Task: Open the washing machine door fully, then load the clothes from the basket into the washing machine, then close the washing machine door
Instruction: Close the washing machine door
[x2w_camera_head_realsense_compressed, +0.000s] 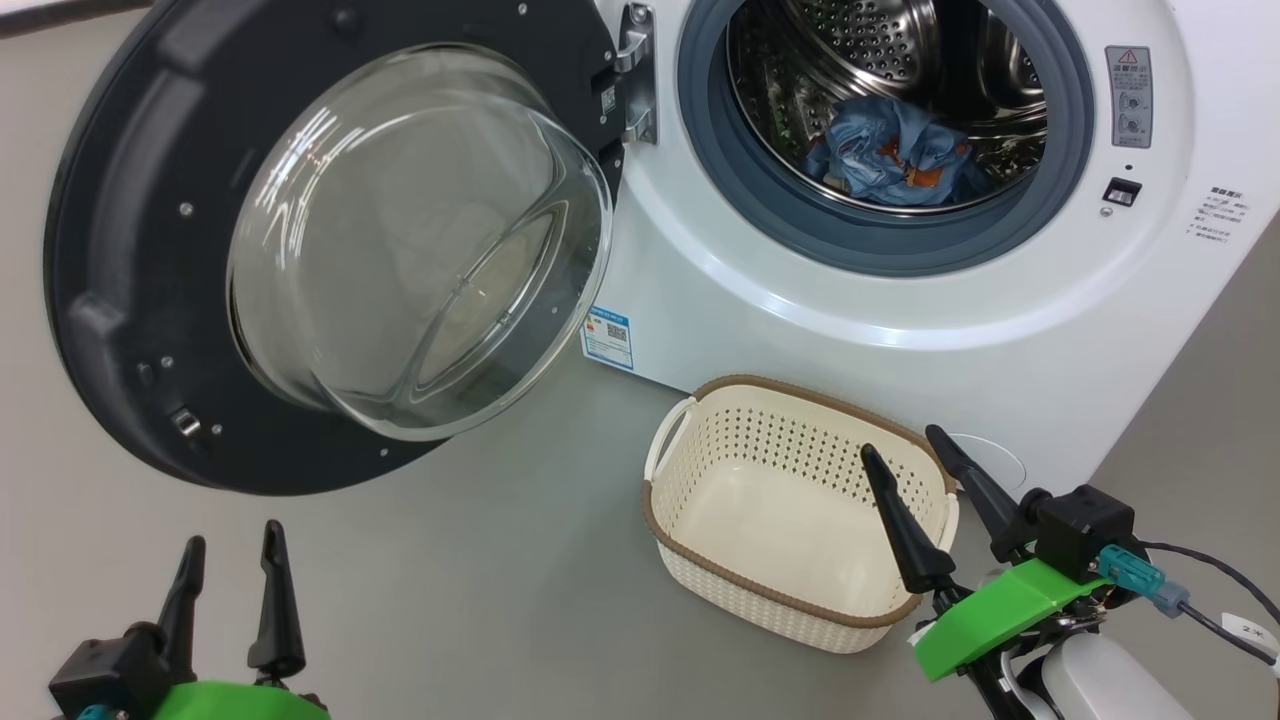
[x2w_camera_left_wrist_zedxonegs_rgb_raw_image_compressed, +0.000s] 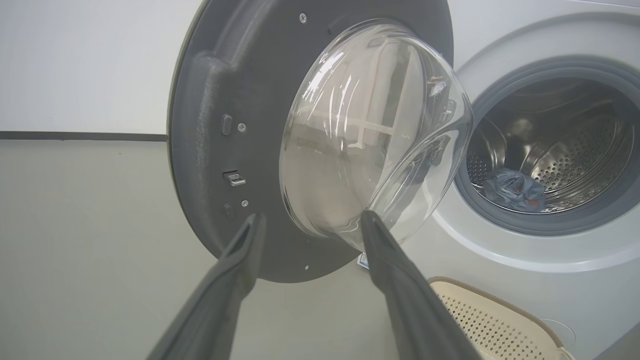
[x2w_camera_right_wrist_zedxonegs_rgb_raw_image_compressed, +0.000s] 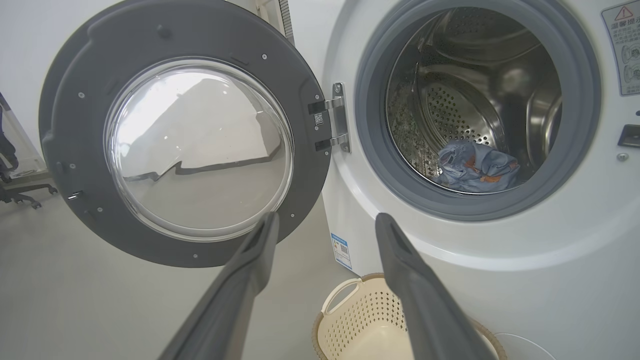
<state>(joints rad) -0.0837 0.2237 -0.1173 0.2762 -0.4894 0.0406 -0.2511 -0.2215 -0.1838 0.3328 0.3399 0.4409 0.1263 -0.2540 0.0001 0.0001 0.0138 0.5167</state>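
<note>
The washing machine stood with its mouth uncovered. Its door hung swung wide to the left on the hinge, with its inner face and glass dome turned toward the robot. The basket sat on the floor just in front of the machine, with nothing in it. The clothes lay bunched at the bottom of the drum, so loading looked done and closing the door seemed the step left.

The door looked stiff, fairly heavy and glossy, its glass dome smooth and breakable. It would probably swing easily about the hinge. The best place to push seemed the dark rim farthest from the hinge, not the glass.

The left gripper, low near the door, and the right gripper, over the basket's right end, both had their fingers spread apart and held nothing.
</note>
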